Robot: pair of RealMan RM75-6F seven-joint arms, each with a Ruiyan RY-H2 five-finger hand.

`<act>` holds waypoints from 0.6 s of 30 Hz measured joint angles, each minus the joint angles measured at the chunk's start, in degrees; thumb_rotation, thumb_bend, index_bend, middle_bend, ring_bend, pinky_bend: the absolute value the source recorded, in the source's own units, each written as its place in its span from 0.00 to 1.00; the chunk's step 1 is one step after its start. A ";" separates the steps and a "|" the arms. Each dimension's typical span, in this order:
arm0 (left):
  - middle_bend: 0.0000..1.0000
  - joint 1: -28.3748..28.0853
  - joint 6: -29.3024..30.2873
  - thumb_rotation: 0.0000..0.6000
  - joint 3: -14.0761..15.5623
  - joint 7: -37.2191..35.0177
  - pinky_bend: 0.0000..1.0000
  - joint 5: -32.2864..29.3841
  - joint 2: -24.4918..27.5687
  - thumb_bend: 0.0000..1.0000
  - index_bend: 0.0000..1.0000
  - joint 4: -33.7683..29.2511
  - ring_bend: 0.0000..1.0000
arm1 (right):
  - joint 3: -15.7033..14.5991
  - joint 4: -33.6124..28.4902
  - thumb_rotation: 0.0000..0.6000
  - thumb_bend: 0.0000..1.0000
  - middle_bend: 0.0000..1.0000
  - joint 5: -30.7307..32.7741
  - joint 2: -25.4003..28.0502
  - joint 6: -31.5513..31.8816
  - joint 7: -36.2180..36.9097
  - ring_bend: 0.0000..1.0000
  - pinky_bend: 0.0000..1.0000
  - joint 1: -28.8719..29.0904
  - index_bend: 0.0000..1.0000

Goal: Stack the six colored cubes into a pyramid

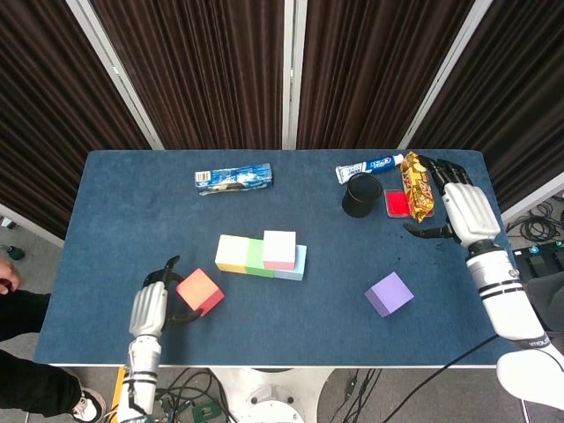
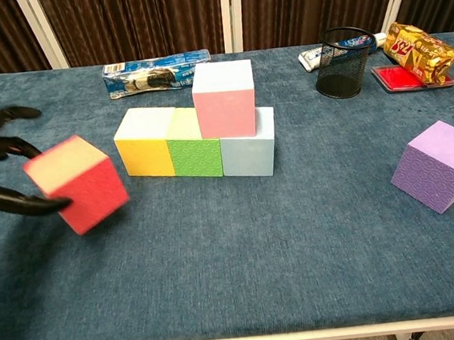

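We grip the red cube in our left hand, raised just left of the yellow-green-blue row so it can join the pink cube above, while our right hand waits spread, holding nothing, far right

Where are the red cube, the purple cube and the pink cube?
red cube [image 2: 80, 188]: chest view, its front face, held by the left hand.
purple cube [image 2: 437, 175]: chest view, its front face.
pink cube [image 1: 278, 249]: head view, its top face.
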 measured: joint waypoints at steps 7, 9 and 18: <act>0.56 1.04 -0.96 1.00 -1.66 -6.83 0.21 2.84 13.97 0.21 0.10 -1.88 0.18 | 0.25 -0.28 1.00 0.06 0.10 -0.48 0.34 0.56 0.60 0.00 0.00 -0.40 0.00; 0.56 1.17 -2.21 1.00 -2.34 -10.38 0.21 3.19 17.85 0.21 0.10 -1.46 0.18 | 0.26 -0.09 1.00 0.06 0.10 -0.84 0.23 0.69 1.10 0.00 0.00 -0.62 0.00; 0.57 0.12 -12.23 1.00 -4.35 -37.79 0.23 10.27 30.77 0.21 0.10 6.49 0.18 | -0.08 1.09 1.00 0.06 0.10 -5.49 0.48 0.17 5.75 0.00 0.00 -1.98 0.00</act>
